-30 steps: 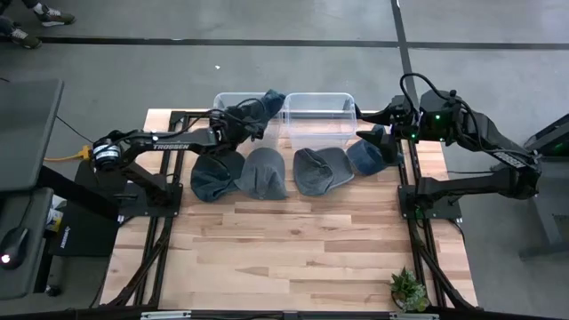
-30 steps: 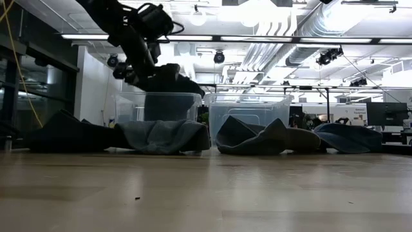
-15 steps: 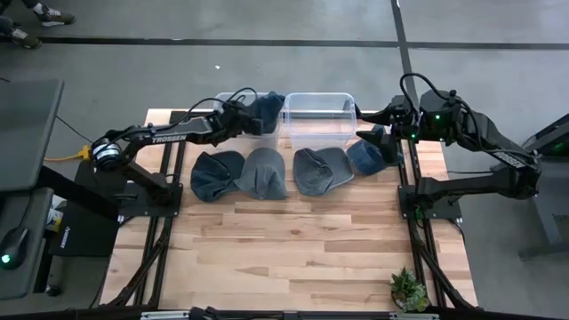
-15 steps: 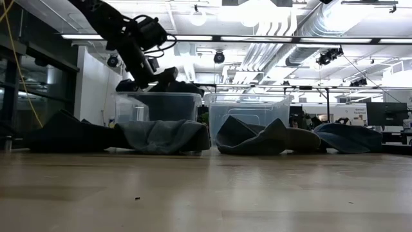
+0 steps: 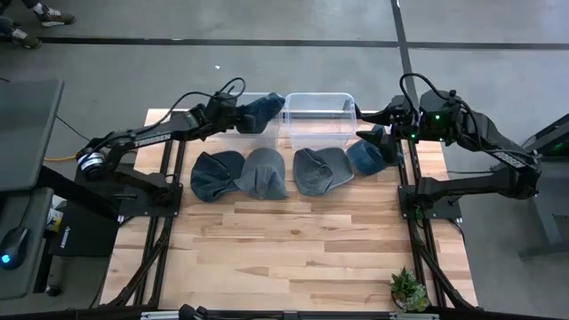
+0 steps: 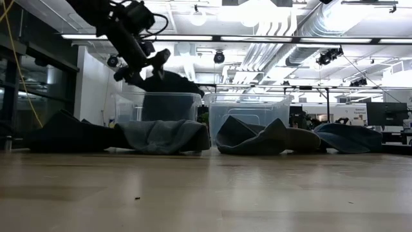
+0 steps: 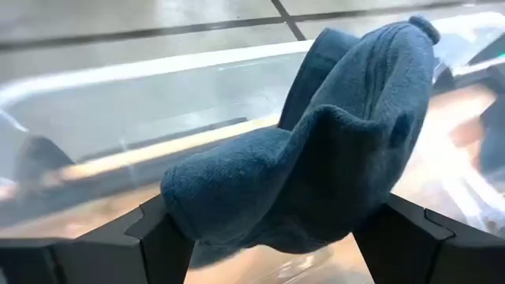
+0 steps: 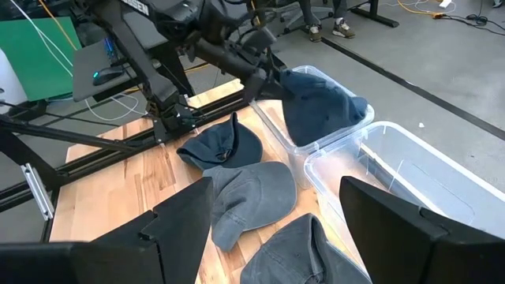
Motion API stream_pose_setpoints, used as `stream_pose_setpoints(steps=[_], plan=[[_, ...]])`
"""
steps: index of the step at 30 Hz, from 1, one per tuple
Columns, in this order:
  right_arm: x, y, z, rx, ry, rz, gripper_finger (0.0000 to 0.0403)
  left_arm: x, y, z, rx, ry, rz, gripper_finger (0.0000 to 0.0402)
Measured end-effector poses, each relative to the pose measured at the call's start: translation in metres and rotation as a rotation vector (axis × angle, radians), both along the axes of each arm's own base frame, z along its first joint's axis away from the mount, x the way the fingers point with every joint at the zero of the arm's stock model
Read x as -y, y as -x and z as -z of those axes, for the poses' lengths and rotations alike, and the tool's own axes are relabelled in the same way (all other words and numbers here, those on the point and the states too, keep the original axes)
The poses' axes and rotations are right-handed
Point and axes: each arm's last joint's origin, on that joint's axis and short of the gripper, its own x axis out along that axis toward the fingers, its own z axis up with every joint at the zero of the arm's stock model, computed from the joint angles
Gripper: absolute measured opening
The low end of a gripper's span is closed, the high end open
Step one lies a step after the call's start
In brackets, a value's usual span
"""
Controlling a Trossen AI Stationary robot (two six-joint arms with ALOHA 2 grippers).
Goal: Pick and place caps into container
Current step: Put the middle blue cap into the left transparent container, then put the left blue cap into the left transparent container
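My left gripper (image 5: 232,110) is open over the left clear container (image 5: 220,100) at the table's far edge. A dark blue cap (image 5: 264,110) is still between its fingers above that container, with part of it over the rim beside the right container (image 5: 320,95). In the left wrist view the cap (image 7: 331,150) fills the gap between my two fingers. Several more caps lie in a row on the table before the containers, among them a dark one (image 5: 216,174) and two grey ones (image 5: 264,172) (image 5: 320,169). My right gripper (image 5: 378,142) waits open above the rightmost blue cap (image 5: 363,158). My left gripper stands open around the cap's near end (image 7: 237,197), coming slanted downward from the table's left. The cloth reaches the inner side of both fingers (image 7: 162,237); whether they touch it I cannot tell. The cap is still above the left container, its far part (image 8: 347,110) over the rim.
The near half of the wooden table (image 5: 293,249) is bare boards. A small potted plant (image 5: 409,290) stands at the near right corner. Black frame rails run along both sides of the table. The right container shows nothing inside.
My left gripper stayed over the left container with the dark blue cap between its fingers, and turned while its opening stayed the same. The cap has stayed above the container, part of it over the rim. My right arm kept still.
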Motion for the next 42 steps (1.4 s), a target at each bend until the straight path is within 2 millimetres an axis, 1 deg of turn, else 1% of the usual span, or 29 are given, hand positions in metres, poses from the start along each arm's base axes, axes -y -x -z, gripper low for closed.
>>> stream_pose_setpoints(steps=[3,6,11,16,22,27,33,36,42], plan=[[0.000,0.000,0.000,0.000,0.001,0.001,0.0270,0.004,0.006,-0.005,-0.049,-0.039,0.029,0.0294],[0.000,0.000,0.000,-0.002,0.004,-0.001,0.0270,0.008,0.010,-0.008,-0.081,-0.036,0.056,0.0294],[0.000,-0.001,0.000,-0.005,0.003,-0.001,0.0270,0.011,0.015,-0.011,-0.094,-0.039,0.056,0.0294],[0.001,-0.005,0.002,-0.016,-0.001,-0.004,0.0270,0.013,0.016,-0.017,-0.048,-0.038,0.103,0.0294],[0.002,-0.008,0.004,-0.027,-0.005,-0.013,0.0270,0.018,0.013,-0.016,0.008,0.040,0.269,0.0294],[0.002,-0.008,0.003,-0.026,-0.004,-0.013,0.0270,0.018,0.012,-0.016,0.033,0.067,0.291,0.0294],[0.002,-0.008,0.003,-0.025,-0.006,-0.019,0.0270,0.010,0.019,-0.017,0.080,0.112,0.315,0.0294],[0.002,-0.008,0.003,-0.024,-0.007,-0.022,0.0270,0.004,0.023,-0.017,0.094,0.116,0.299,0.0294],[0.002,-0.008,0.003,-0.024,-0.009,-0.026,0.0270,0.001,0.025,-0.017,0.115,0.131,0.288,0.0294]])
